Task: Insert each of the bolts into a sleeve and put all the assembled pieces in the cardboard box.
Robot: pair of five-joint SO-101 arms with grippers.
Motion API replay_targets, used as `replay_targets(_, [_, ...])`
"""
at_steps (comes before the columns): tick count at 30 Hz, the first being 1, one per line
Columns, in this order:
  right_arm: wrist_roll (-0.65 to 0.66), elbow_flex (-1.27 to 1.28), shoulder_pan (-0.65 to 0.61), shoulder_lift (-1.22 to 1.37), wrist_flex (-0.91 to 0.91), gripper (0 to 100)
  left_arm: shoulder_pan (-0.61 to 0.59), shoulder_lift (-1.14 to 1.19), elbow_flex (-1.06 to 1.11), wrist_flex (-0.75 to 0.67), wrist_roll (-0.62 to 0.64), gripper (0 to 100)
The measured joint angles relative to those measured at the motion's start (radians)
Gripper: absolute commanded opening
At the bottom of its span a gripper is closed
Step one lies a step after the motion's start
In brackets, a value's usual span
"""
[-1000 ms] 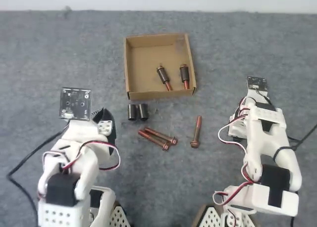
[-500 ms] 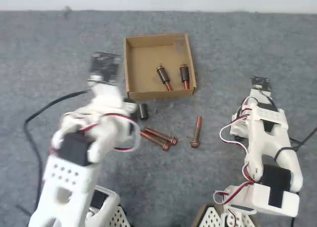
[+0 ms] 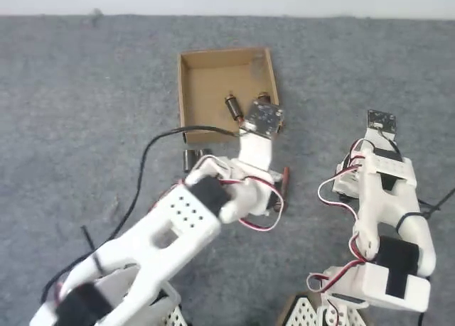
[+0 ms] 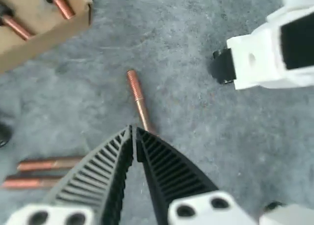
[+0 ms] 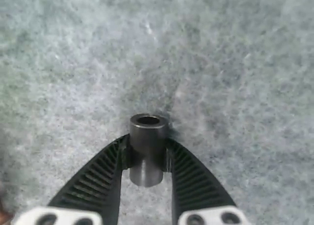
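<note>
Centre of the high view: left arm (image 3: pixel 234 191) lies across the mat (image 3: pixel 85 91), its wrist over a loose bolt (image 3: pixel 285 175) just below the box (image 3: pixel 186 91). Left wrist view: left gripper (image 4: pixel 133 132) is pinched almost closed, with a thin slit between the tips and nothing seen clamped. The tips cover one end of that bolt and the bare shank runs away from them. Whether they touch it, cannot tell. Two more bolts (image 4: pixel 44 164) lie side by side near the gripper. Two assembled pieces (image 3: pixel 233 106) sit in the box's lower right part. Loose sleeves (image 3: pixel 193 155) lie just below the box's front wall, partly behind the arm. Right side of the high view: right arm (image 3: pixel 384 198). Right gripper (image 5: pixel 147 145) is clamped on a sleeve (image 5: pixel 147 159), open bore facing the camera, over the mat.
</note>
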Motion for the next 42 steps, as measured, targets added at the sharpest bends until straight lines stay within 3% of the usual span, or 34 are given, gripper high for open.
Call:
replay_targets(7, [0.000, 0.000, 0.000, 0.000, 0.000, 0.6, 0.029, 0.153, 0.037, -0.221, 0.008, 3])
replay_targets(13, [0.000, 0.000, 0.000, 0.000, 0.000, 0.6, 0.043, 0.258, 0.037, -0.270, 0.095, 23])
replay_targets(24, [0.000, 0.000, 0.000, 0.000, 0.000, 0.6, 0.044, 0.442, 0.032, -0.272, 0.114, 15])
replay_targets(33, [0.000, 0.000, 0.000, 0.000, 0.000, 0.6, 0.044, 0.612, -0.161, -0.089, 0.109, 15])
replay_targets(42, [0.000, 0.000, 0.000, 0.000, 0.000, 0.6, 0.003, 0.678, -0.295, 0.068, -0.127, 10])
